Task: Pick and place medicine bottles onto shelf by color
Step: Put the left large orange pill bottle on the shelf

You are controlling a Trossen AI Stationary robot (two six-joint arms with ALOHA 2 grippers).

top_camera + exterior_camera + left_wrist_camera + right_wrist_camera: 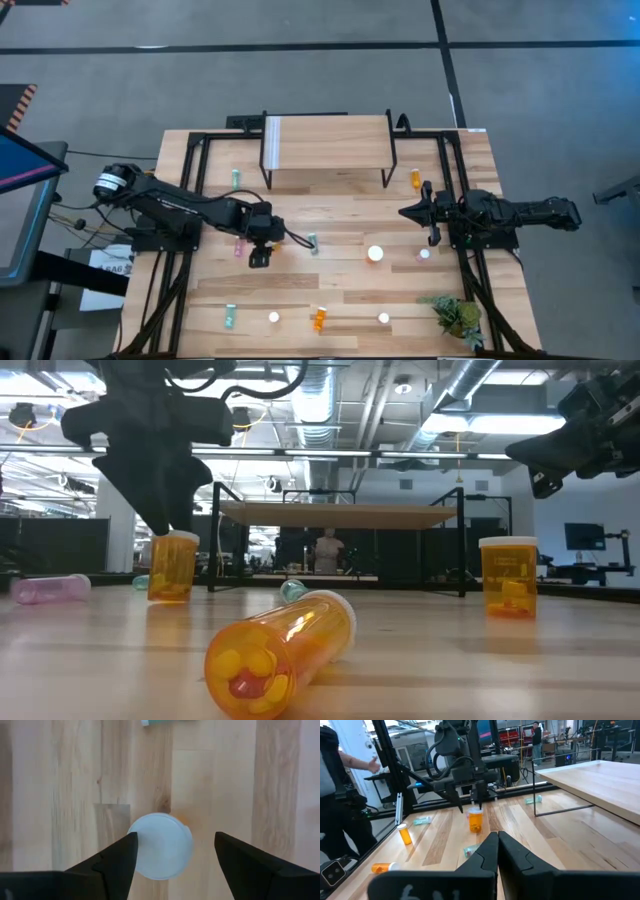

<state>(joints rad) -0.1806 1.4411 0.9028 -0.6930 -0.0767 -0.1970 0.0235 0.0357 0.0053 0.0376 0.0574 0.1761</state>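
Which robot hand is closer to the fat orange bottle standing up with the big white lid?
Left. The left gripper hangs open right above that orange bottle, fingers either side of its lid. The right gripper waits shut, far across the table.

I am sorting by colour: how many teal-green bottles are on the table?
3 teal-green bottles: one by the left legs of the shelf, one just right of the left gripper, one at the left, near the edge opposite the shelf. The arms may hide more.

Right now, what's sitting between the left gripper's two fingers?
In the left wrist view, the white lid of an upright orange bottle sits between the open left gripper fingers; one finger meets its rim, the other stands clear.
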